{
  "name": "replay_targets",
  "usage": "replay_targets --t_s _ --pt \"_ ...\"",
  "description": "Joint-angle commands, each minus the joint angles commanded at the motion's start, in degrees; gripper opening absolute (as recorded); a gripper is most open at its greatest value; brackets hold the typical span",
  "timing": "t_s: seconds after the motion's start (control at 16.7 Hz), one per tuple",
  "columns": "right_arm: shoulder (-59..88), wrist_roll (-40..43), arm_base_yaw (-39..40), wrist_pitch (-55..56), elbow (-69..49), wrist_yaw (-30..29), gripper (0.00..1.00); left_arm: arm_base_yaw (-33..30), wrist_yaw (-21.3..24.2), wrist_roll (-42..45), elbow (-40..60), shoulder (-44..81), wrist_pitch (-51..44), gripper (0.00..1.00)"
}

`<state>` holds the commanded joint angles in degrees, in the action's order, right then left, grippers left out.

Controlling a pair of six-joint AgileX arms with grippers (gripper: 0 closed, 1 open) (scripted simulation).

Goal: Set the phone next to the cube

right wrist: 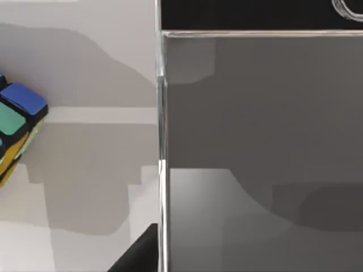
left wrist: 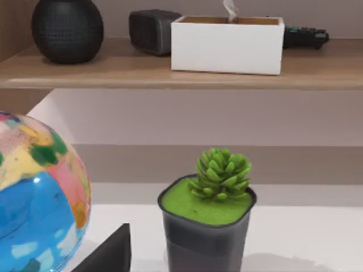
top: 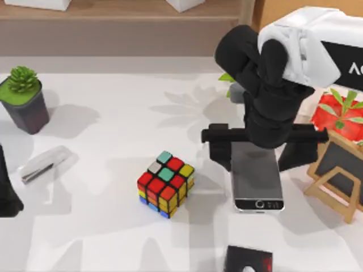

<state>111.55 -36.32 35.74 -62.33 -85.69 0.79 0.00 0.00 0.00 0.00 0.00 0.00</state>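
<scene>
Right of centre in the top view: flat rectangular phone with grey glossy screen, silver rim and black end strip bearing a round home button, held up off the white table. Directly above its far end, right gripper, black, two-fingered, fingers closed on the sides of the phone and holding it. Left of the phone, near but apart: small puzzle cube with black edges and red, yellow, teal, grey, orange and blue stickers. Right wrist view: phone screen close below, cube corner at frame left. Left arm parked at the left edge; its gripper's state cannot be told. Upper left: green succulent in dark pot.
</scene>
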Motion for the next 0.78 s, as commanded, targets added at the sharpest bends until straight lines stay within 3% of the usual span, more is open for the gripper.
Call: replay_targets --t_s 0.54,0.78 --pt "0.5 -0.6 0.6 4.1 3.2 5.6 0.00 0.0 0.0 0.0 0.0 0.0 0.0 1.00" --pt "1.2 -0.6 0.3 6.4 4.2 5.3 0.00 0.0 0.0 0.0 0.0 0.0 0.0 1.00"
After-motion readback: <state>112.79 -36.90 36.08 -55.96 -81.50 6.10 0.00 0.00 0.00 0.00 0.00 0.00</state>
